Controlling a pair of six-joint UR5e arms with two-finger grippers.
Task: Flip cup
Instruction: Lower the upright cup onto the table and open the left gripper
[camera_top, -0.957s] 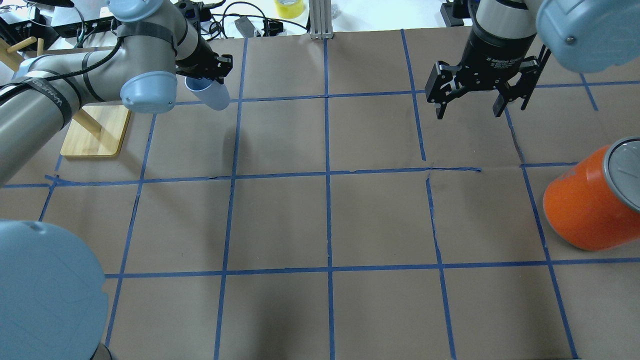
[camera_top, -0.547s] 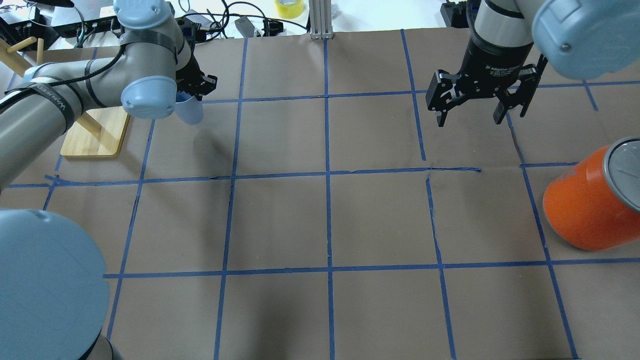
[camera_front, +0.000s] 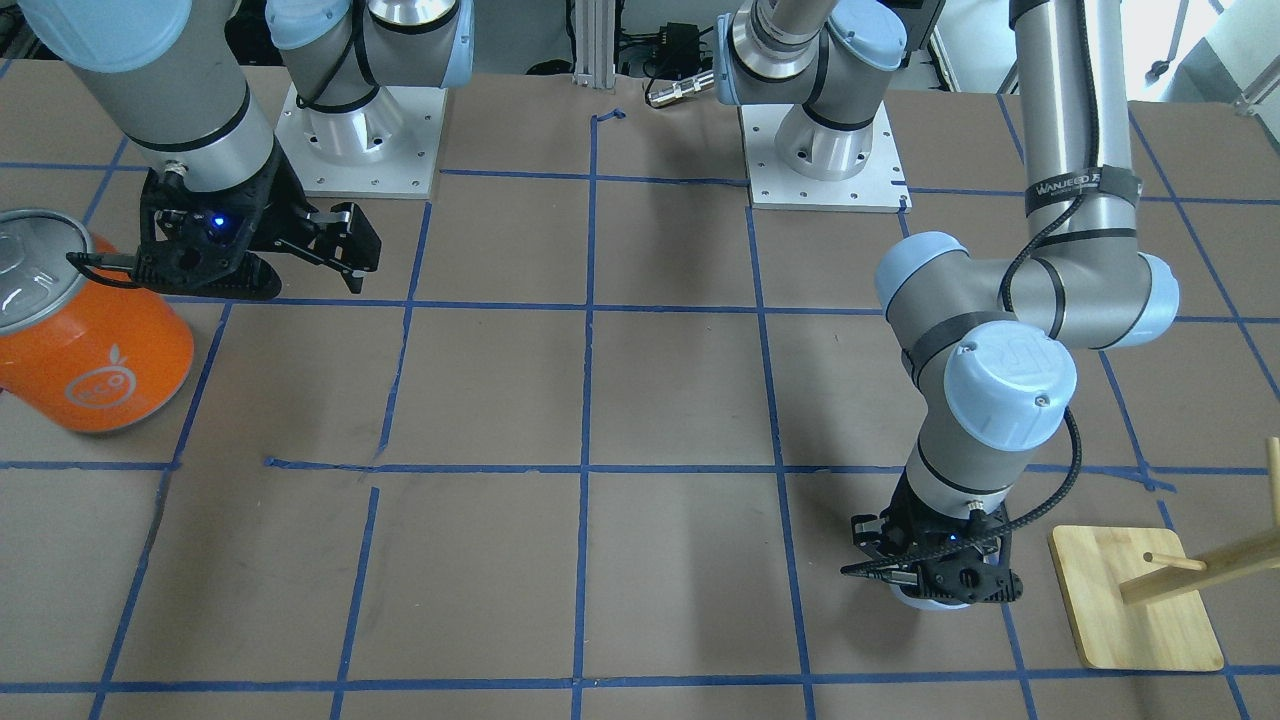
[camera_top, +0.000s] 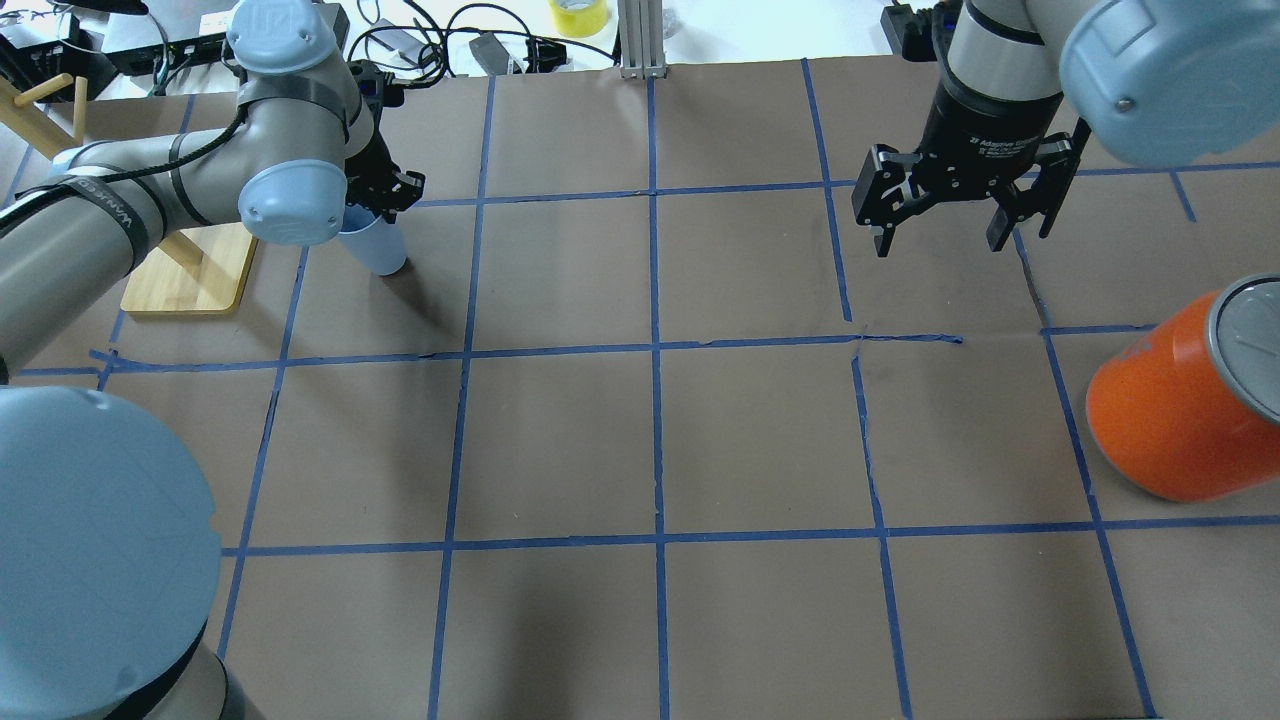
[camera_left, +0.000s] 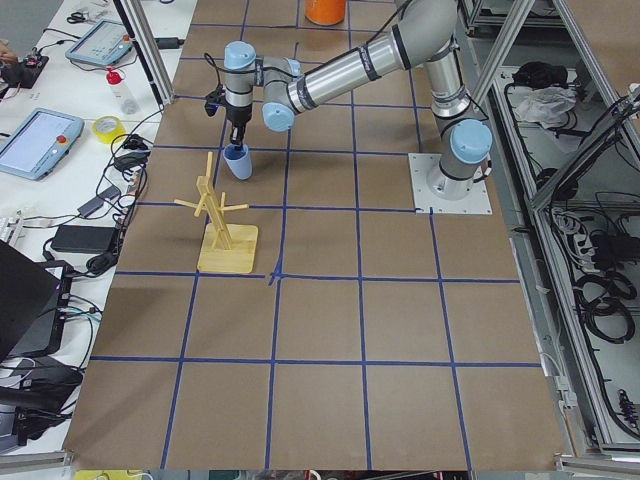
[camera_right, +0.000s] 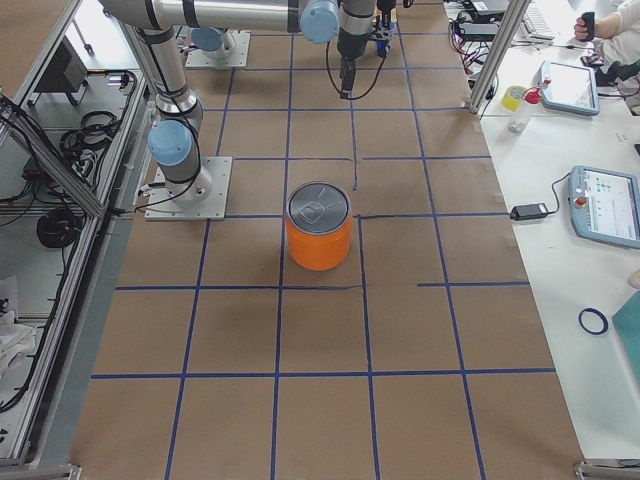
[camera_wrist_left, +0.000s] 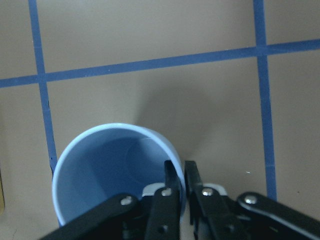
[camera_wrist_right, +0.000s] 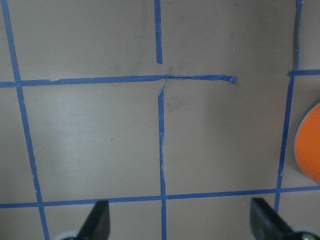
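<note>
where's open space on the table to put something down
The middle of the table, between the cup and the orange can, is bare, as is the patch under the open right hand. Crowded by the wooden rack, where the left hand grips the cup's rim.

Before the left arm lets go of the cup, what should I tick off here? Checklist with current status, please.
1. cup mouth up: ok, the left wrist view looks into its opening.
2. left gripper pinching the rim wall, one finger inside and one outside: ok.
3. Cup base seated on the table: cannot tell, since no view shows the contact clearly.
4. right gripper open, empty and well away: ok.
5. wooden stand apart from the cup: ok, it is beside the cup and not touching it.
</note>
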